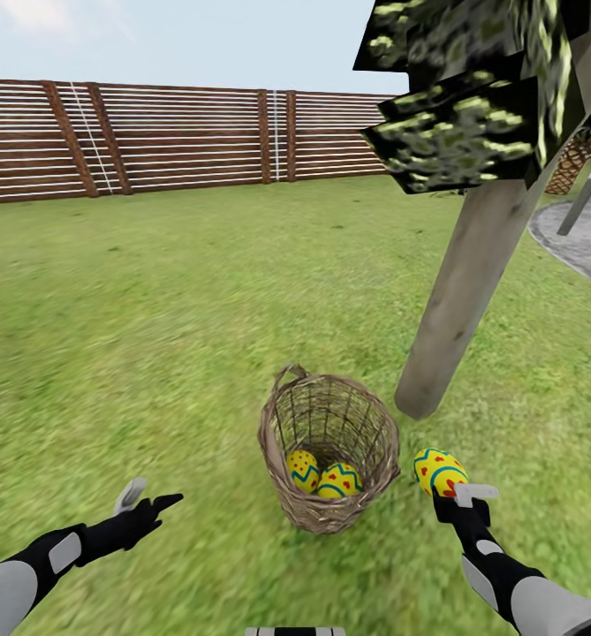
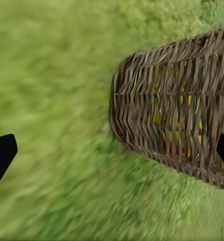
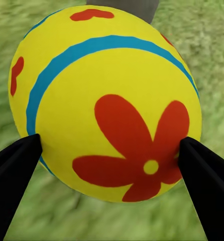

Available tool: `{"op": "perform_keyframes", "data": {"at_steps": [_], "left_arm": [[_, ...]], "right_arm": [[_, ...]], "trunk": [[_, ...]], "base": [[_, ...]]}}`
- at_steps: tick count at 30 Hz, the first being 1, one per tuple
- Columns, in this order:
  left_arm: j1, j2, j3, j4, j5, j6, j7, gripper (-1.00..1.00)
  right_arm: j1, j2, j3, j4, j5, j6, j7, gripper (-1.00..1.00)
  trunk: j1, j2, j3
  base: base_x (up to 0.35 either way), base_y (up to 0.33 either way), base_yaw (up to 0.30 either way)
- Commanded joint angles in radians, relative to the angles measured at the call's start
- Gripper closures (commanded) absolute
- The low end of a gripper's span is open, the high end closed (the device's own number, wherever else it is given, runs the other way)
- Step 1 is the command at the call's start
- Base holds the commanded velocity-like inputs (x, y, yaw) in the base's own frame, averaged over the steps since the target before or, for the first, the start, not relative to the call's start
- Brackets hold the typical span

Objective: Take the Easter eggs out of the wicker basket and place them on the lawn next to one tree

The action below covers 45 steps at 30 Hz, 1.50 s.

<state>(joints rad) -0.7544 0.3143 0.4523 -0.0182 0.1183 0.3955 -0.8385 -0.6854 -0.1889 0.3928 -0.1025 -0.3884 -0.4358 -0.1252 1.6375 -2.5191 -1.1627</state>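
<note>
The wicker basket (image 1: 330, 446) stands on the lawn (image 1: 154, 309) in front of me, with two Easter eggs (image 1: 302, 470) (image 1: 339, 481) lying in its bottom. My right gripper (image 1: 458, 493) is shut on the third egg (image 1: 439, 470), just right of the basket and near the foot of the tree trunk (image 1: 463, 291). In the right wrist view this egg (image 3: 107, 100) sits between both black fingertips (image 3: 14, 175), low over the grass. My left gripper (image 1: 145, 505) hangs open left of the basket; its wrist view shows the basket's woven side (image 2: 177, 105).
A wooden slat fence (image 1: 180, 137) closes the far side of the lawn. A grey paved area (image 1: 587, 238) with a thin post lies at the far right, behind the tree. Dark leaf clusters (image 1: 472, 88) hang overhead at the upper right. Open grass spreads left and ahead.
</note>
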Motion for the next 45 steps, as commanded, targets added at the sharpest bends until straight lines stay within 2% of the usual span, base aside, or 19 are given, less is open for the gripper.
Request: {"op": "perform_keyframes", "data": {"at_steps": [1,7,21,27,45], "left_arm": [[0.0,0.0,-0.004,0.0,0.011,0.009,0.0,-1.0],[0.0,0.001,-0.005,-0.001,0.011,0.012,0.002,-1.0],[0.0,0.002,-0.006,-0.002,0.011,0.011,0.003,-1.0],[0.0,0.021,-0.006,-0.002,0.011,0.011,0.001,-1.0],[0.0,0.021,-0.006,-0.002,0.011,0.014,-0.002,-1.0]], "right_arm": [[0.0,0.0,0.009,0.0,-0.006,-0.001,-0.005,1.0],[0.0,0.0,0.009,0.0,-0.007,-0.001,-0.005,1.0],[0.0,0.002,0.009,0.017,-0.007,-0.001,-0.005,1.0],[0.0,0.002,0.008,0.02,-0.007,-0.001,-0.005,1.0],[-0.003,-0.009,-0.002,-0.032,-0.006,0.0,-0.005,1.0]], "trunk": [[0.0,0.0,-0.001],[0.0,0.0,-0.001],[0.006,-0.004,-0.055],[0.009,-0.005,-0.078],[0.009,-0.005,-0.078]], "base": [[0.025,0.0,0.0],[0.006,0.0,0.0],[0.0,0.0,0.0],[0.0,0.0,0.0],[0.0,0.0,0.0]]}}
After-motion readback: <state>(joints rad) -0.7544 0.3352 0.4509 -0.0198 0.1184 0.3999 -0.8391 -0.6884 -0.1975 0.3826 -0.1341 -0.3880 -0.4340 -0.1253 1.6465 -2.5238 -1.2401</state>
